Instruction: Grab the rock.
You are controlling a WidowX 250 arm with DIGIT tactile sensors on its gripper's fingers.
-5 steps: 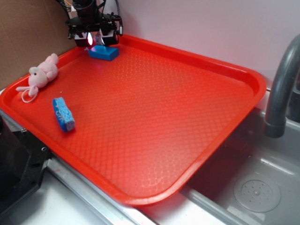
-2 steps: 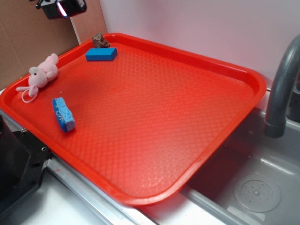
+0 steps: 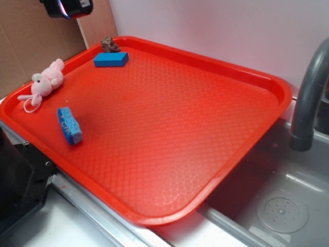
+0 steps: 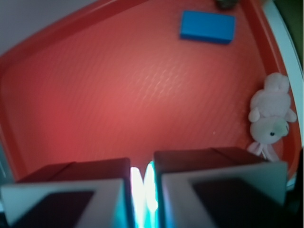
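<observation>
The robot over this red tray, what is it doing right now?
The gripper hangs high above the red tray, with its fingers nearly shut and nothing between them. The rock lies untouched in the tray's far corner, right behind the blue block. A pink plush bunny and a blue sponge lie along the tray's left side. So the rock is not yet grabbed.

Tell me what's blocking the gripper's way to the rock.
Nothing visible. The gripper hangs high above the tray's left part, and the rock sits in the far corner uncovered, with the blue block just in front of it.
</observation>
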